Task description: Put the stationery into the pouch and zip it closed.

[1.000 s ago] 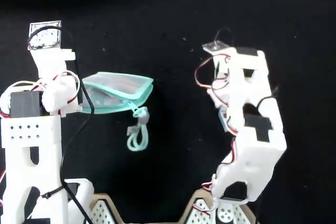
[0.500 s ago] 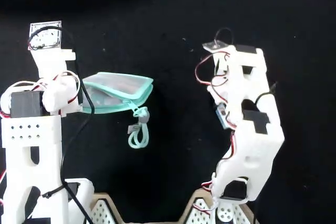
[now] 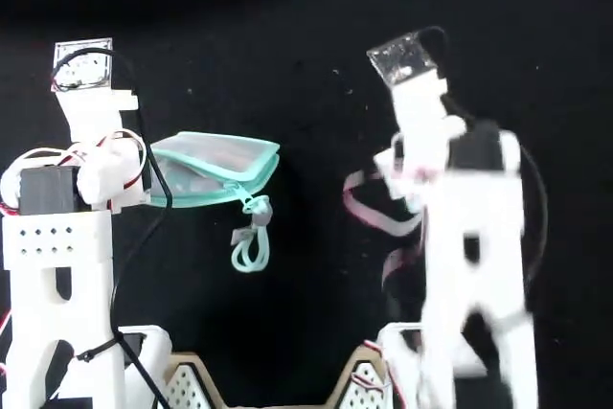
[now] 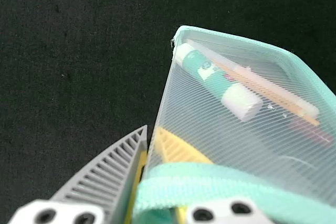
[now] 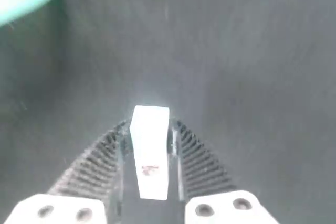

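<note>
— Right arm (image 3: 460,217) has swung since a second ago: it was bent low over the table (image 3: 287,35), and now it stands straighter, its upper end farther from the base, blurred in the high view.

— And the right hand (image 5: 150,125)?

— Pinching a white eraser (image 5: 150,153) between both fingers. The eraser stands lengthwise in the grip, its end just past the fingertips.

— Where's the pouch (image 3: 215,168)?

— Above the table, well apart from the right hand and right at the left hand (image 4: 150,142), which has not shifted. That hand is pressed together on the pouch's near edge, one finger on each side of the clear wall.

— Anything inside?

— Beyond the left hand's fingertips, a glue stick (image 4: 218,81) lies slantwise, with a pencil (image 4: 268,92) just beside it. Something reddish sits past those, too blurred to name.

— The zip?

— Its two edges look parted. The slider sits at the corner far from the left hand, with a mint loop (image 3: 251,248) dangling from it in the air.
</note>
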